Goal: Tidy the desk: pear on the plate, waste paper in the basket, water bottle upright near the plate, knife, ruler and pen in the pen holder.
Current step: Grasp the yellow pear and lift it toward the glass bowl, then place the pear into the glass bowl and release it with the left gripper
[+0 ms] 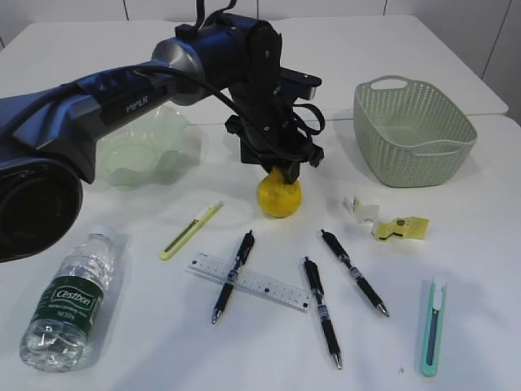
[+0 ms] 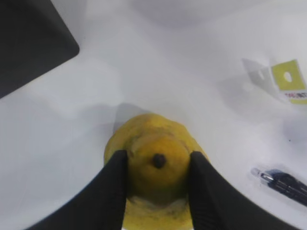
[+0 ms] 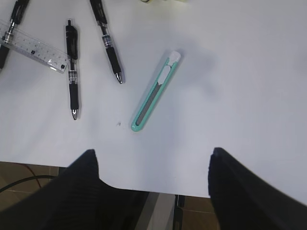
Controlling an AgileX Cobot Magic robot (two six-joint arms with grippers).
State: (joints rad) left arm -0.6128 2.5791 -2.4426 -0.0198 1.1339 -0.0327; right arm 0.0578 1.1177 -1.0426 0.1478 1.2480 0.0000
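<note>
Plainly the pear step was in hand. At far left in the exterior view a water bottle (image 1: 67,303) lay on its side, with the pale green plate (image 1: 137,150) behind it, bare. A yellow-green knife (image 1: 190,230), a clear ruler (image 1: 248,282) with one pen (image 1: 233,277) across it, and two more pens came next along the desk. Near the middle the left gripper (image 1: 282,169) stood over the yellow pear (image 1: 279,195), which rested on the table well right of the plate. Beyond lay the waste paper (image 1: 384,219), the basket (image 1: 413,131) and a teal knife (image 1: 432,326).

From outside, the arm hid the contact. The left wrist view settled it: both fingers (image 2: 109,190) pressed the flanks of the pear (image 2: 154,167), stem end facing the camera, jaws partly closed on the fruit.

The next move, I judged, called for a straight lift, then a carry leftward over to the plate without squeezing harder, since the rounded skin could slip.

The right gripper (image 3: 152,158) appeared only in its own view, jaws spread wide and empty above the table edge, with the teal knife (image 3: 156,92) beneath.
</note>
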